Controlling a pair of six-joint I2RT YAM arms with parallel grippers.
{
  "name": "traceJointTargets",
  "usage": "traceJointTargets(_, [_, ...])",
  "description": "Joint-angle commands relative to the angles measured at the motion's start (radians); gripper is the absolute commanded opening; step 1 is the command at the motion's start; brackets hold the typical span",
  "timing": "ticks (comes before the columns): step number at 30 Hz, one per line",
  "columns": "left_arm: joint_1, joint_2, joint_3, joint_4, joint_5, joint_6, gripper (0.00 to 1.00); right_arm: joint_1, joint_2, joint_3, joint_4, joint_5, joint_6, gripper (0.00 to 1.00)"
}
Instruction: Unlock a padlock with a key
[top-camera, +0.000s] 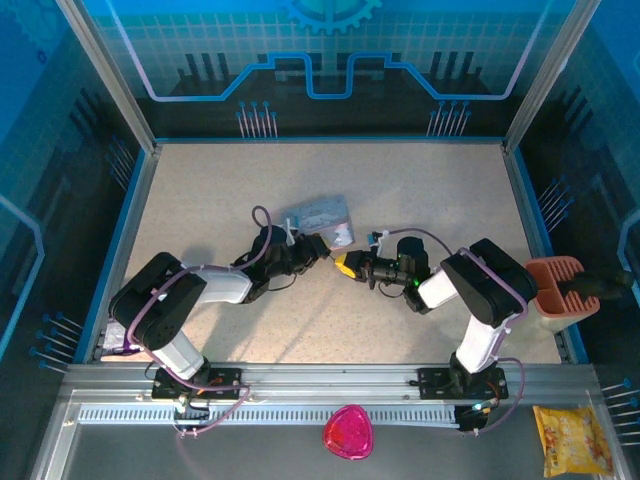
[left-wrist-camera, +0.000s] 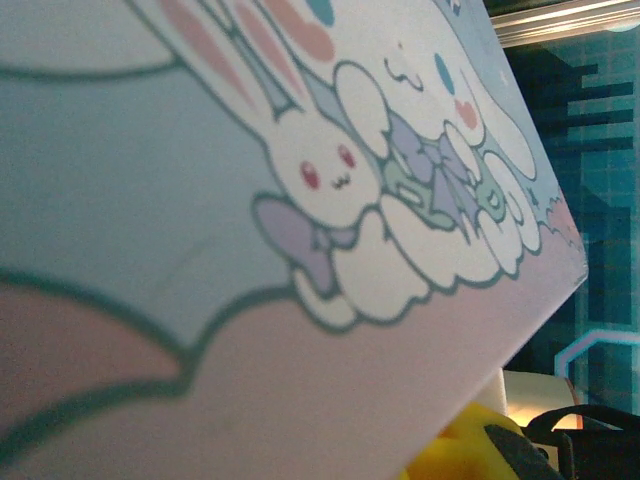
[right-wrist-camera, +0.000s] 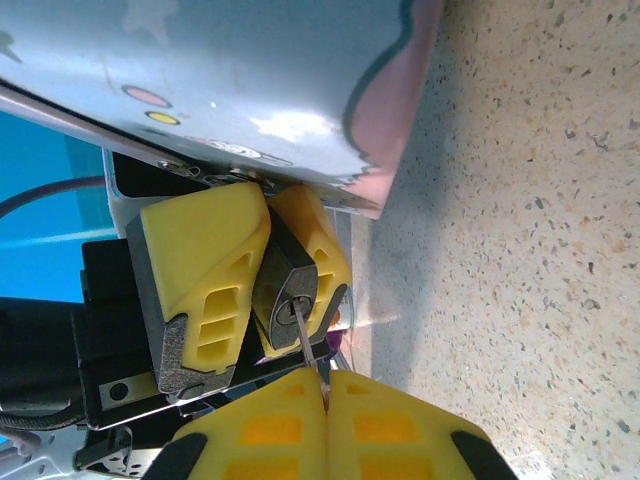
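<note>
Over speckled beige tabletop (top-camera: 450, 200), clamped tiny dark brassy padlock (right-wrist-camera: 285, 290) in barely parted left gripper (right-wrist-camera: 262, 300); pinched thin silvery metal key (right-wrist-camera: 310, 350) in closed right gripper (right-wrist-camera: 327, 420), tip in keyhole at 11 o'clock.

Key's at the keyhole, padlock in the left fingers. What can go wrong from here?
The key is thin; an off-line push could bend it or slide it in the right fingers. Turning may twist the padlock within the left fingers. The tin sits close; a slip could hit it.
</note>
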Motion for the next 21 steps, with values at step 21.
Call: traceJointTargets(21, [-0.107, 0.002, -0.005, 0.058, 0.217, 0.03, 0.13, -0.04, -0.018, 0.041, 0.034, 0.029, -0.053, 0.0])
